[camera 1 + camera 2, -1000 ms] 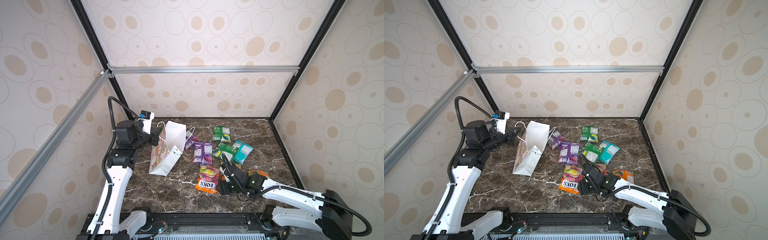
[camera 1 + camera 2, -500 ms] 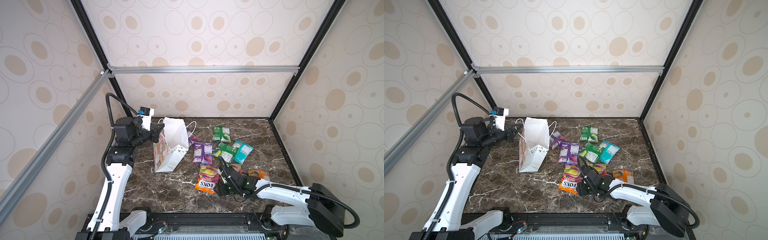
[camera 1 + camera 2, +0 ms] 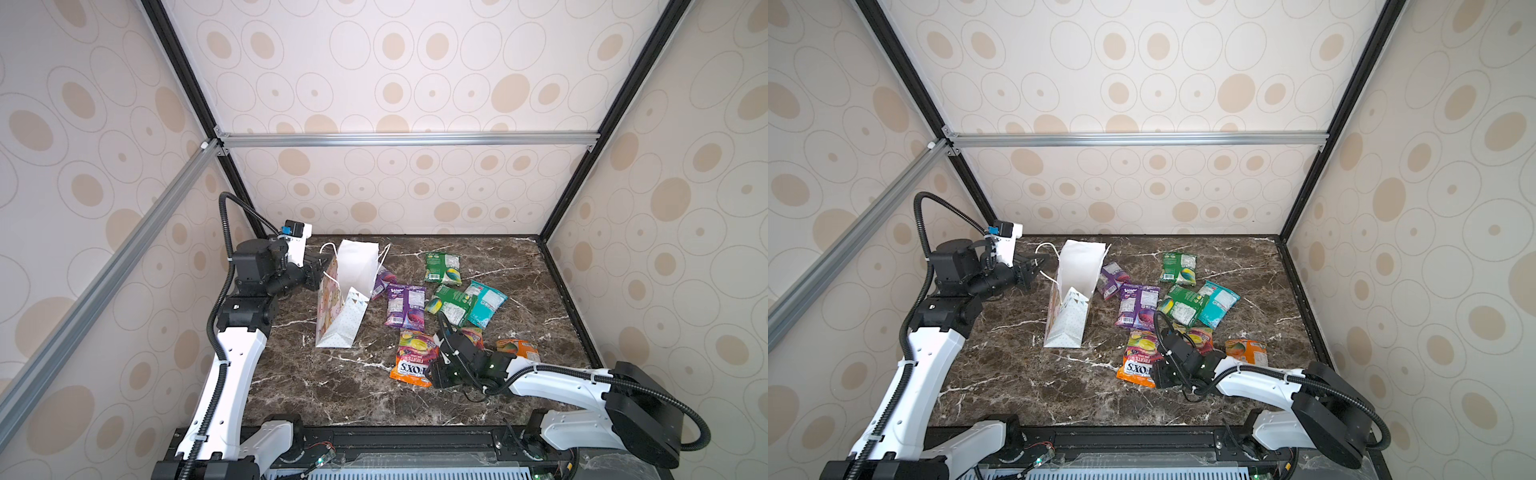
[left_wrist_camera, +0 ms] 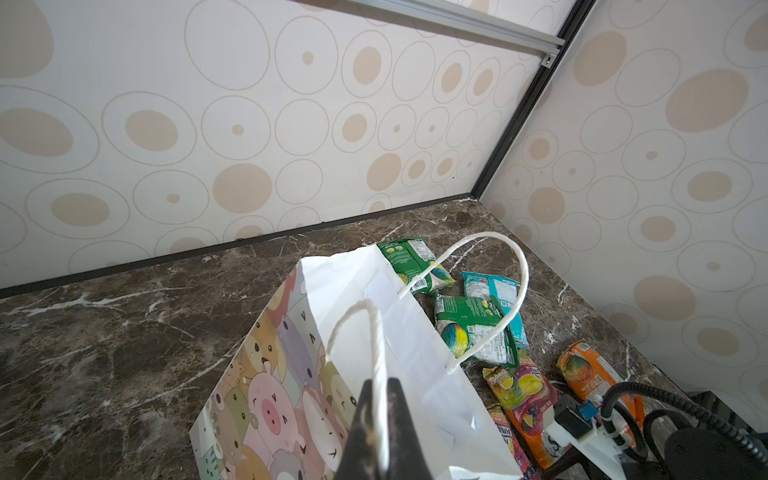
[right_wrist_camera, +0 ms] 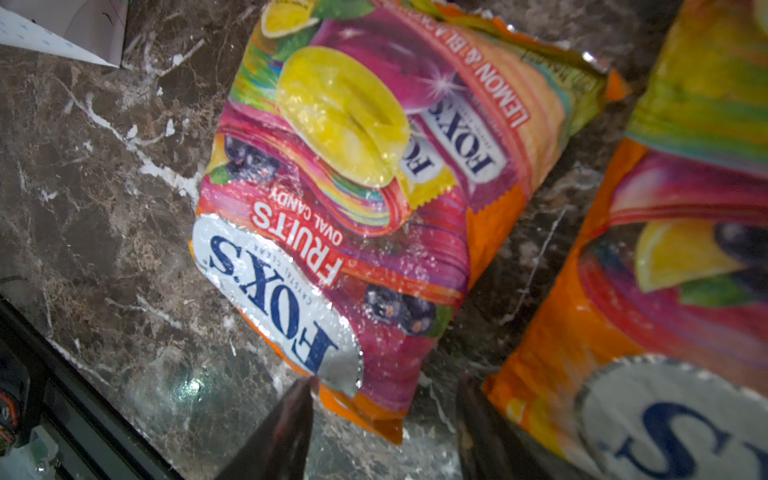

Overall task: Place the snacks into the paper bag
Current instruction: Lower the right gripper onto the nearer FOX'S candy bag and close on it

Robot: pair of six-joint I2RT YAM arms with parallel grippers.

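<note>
Left jaws pinch the paper bag's (image 4: pixel 266 395) handle (image 4: pixel 376 332); right jaws spread astride an orange packet (image 5: pixel 340 208), second packet (image 5: pixel 665 291) alongside.

Tabletop (image 3: pixel 332 386): dark brown marble, white veins. Walls (image 3: pixel 415 83): cream, beige oval print. Aluminium crossbar (image 3: pixel 407 139) meets black corner post (image 3: pixel 577 174). Black front rail (image 3: pixel 415 438), seemingly carrying wiring.

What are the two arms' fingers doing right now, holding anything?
Left gripper: closed on the paper bag's cord handle.
Right gripper: open, fingers astride an orange FOX'S packet's corner.
</note>
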